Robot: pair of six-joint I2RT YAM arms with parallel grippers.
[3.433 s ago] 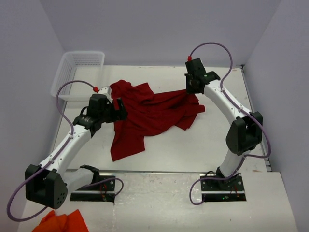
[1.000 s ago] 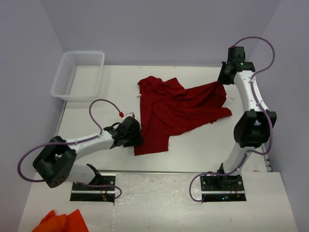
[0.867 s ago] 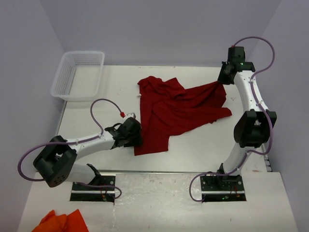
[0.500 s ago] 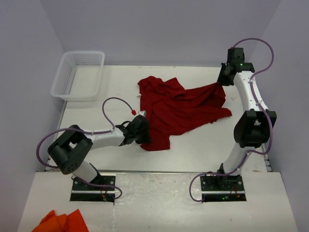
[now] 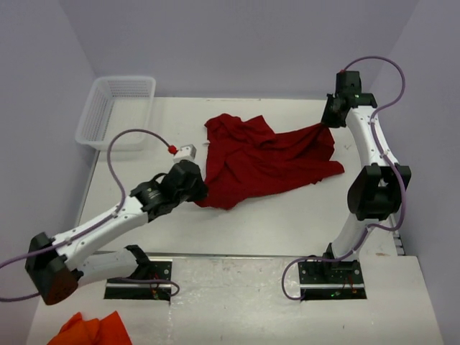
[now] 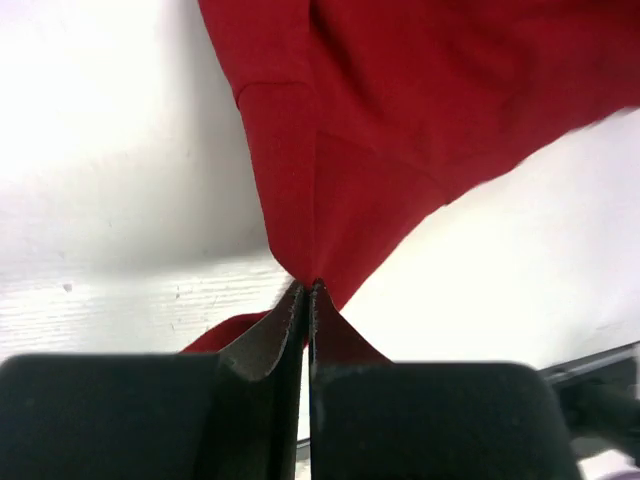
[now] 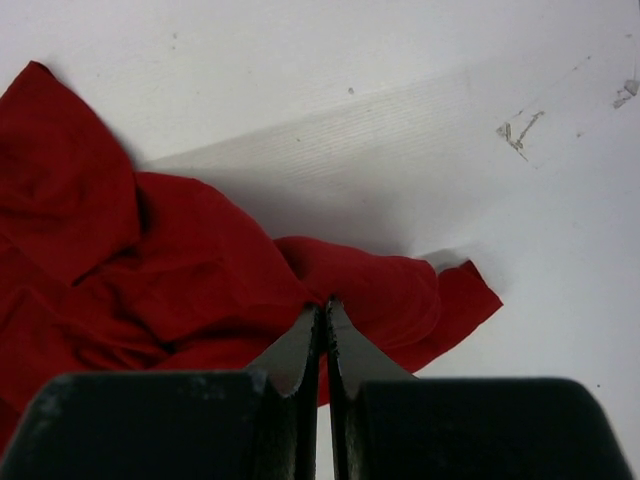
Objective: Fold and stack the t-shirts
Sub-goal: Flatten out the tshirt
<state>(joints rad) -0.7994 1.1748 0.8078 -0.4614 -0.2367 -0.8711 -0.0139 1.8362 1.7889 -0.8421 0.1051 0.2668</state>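
Note:
A dark red t-shirt (image 5: 262,162) lies crumpled across the middle of the white table (image 5: 144,158). My left gripper (image 5: 195,192) is shut on the shirt's near left corner and holds it lifted; the cloth (image 6: 340,150) hangs from the closed tips (image 6: 306,290). Over at the far right, my right gripper (image 5: 329,122) is shut on the shirt's far right corner, with a bunched fold (image 7: 370,290) pinched at its tips (image 7: 325,305). An orange t-shirt (image 5: 92,329) lies at the bottom left, off the work surface.
A white mesh basket (image 5: 115,111) stands at the table's far left corner. Both arm bases (image 5: 140,280) (image 5: 330,277) sit at the near edge. Grey walls close in the table at the back and on both sides.
My left gripper has closed on the shirt's near left corner and lifted it up and to the left, so the lower flap has pulled away from the table. The right gripper has kept its hold.

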